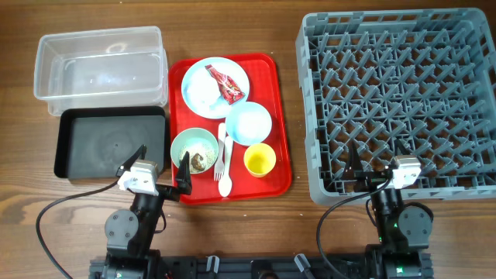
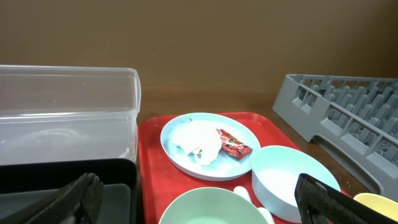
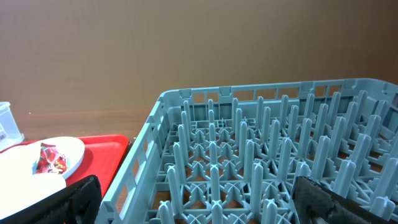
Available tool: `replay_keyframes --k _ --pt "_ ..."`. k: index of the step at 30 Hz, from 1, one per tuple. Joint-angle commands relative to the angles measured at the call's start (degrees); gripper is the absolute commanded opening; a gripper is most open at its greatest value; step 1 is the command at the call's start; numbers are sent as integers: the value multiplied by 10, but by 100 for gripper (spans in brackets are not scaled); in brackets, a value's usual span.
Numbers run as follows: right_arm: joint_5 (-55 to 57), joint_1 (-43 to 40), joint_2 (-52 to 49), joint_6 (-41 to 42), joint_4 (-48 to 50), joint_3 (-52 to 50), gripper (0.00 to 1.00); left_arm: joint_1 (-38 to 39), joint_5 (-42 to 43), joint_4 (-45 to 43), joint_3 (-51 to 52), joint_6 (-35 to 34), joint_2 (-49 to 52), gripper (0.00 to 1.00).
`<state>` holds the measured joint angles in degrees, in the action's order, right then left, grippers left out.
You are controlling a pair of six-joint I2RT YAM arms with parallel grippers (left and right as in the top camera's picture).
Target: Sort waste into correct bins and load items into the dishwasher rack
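On the light-blue plate (image 1: 203, 74) lie the red wrapper (image 1: 225, 84) and the white tissue (image 1: 203, 93). The pale-green bowl (image 1: 188, 143) holds brown food scraps (image 1: 199, 161). The light-blue bowl (image 1: 250, 122), yellow cup (image 1: 260, 160), white fork (image 1: 220, 151) and spoon (image 1: 225, 182) are close by. The clear tub (image 1: 101, 66) and black tray (image 1: 112, 143) are at the left, the grey rack (image 1: 399, 101) at the right. My left gripper (image 1: 158, 169) is open and empty, in front of the green bowl (image 2: 205, 208). My right gripper (image 1: 380, 159) is open and empty over the rack's near edge (image 3: 261, 155).
All dishes stand on a flat red serving tray (image 1: 279, 93) between the bins and the rack. Bare wooden table shows along the front by both arm bases. Cables run from each wrist.
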<state>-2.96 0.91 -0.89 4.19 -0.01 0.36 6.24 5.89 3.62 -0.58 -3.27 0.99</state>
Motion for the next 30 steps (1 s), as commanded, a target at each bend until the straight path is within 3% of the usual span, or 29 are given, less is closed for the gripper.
replay_keyframes --k 1,19,30 --pt "-7 -2 5 -8 1 0 100 -4 9 2 2 9 -6 100" --pt "-7 -2 3 -8 1 0 100 -4 9 2 2 9 -6 100" --pt "-10 -2 3 35 0 1 100 -4 9 -15 2 9 -6 100"
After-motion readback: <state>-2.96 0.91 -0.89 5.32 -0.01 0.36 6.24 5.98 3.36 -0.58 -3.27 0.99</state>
